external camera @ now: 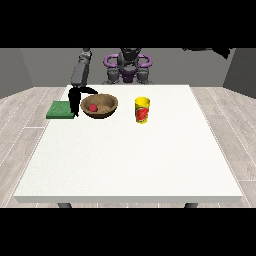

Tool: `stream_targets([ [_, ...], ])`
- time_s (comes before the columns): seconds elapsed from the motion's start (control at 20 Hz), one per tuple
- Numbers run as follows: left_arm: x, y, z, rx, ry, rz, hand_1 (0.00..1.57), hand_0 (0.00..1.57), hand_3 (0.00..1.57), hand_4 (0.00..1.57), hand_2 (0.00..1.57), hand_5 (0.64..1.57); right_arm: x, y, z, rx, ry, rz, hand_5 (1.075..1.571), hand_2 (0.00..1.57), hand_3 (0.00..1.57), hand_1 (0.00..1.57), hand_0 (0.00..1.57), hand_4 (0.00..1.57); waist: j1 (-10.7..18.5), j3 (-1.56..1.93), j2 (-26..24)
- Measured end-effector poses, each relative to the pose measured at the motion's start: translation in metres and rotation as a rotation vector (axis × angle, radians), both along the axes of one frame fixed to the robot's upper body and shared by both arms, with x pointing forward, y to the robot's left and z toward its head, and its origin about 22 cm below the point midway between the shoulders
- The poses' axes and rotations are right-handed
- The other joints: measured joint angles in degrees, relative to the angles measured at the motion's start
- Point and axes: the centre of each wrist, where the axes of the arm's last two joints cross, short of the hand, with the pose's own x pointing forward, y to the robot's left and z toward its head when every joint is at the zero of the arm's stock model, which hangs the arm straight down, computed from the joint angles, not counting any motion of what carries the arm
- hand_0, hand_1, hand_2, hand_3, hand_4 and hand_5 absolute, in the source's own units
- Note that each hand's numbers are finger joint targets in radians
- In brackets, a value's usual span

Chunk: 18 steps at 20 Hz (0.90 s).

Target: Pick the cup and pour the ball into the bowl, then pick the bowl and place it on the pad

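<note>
Pour done — ball in bowl, cup upright; hand at bowl's rim, fingers spread, seemingly ungripped — pad move left.

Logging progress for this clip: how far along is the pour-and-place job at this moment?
Done, by the look of it: the red ball lies inside the wooden bowl, and the yellow cup stands upright on the table. In hand: the hand at the view's left hangs at the bowl's rim, between the bowl and the green pad. Left: the bowl is still on the table beside the pad, not on it.
</note>
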Motion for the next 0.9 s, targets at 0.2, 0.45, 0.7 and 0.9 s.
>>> stream_targets([
  [0.2,-0.009,0.034,0.005,-0.012,-0.015,0.014,0.0,0.0,0.0,0.27,0.0,1.506,0.009,0.003,-0.007,0.003,0.008,0.016,1.569,0.0,0.0,0.0,0.0,0.0,-0.94,0.04,1.24],
  [0.45,-0.018,0.06,0.009,-0.028,-0.037,0.044,0.0,0.0,0.0,0.24,0.0,1.494,0.019,0.013,-0.012,-0.019,-0.019,0.055,1.571,0.0,0.0,0.0,0.0,0.0,-2.7,-0.69,1.55],
  [0.7,-0.027,0.079,0.02,-0.023,-0.034,0.048,0.0,0.0,0.0,0.25,0.0,1.506,0.026,0.03,-0.021,0.005,-0.012,0.044,1.534,0.0,0.0,0.0,0.0,0.32,-2.61,-0.74,1.36],
  [0.9,-0.032,0.09,0.033,-0.03,-0.065,0.057,0.0,0.0,0.0,0.3,0.0,1.525,0.024,0.031,-0.025,0.012,-0.012,-0.015,1.43,1.57,1.57,1.57,1.57,1.01,-2.48,-1.44,2.01],
])
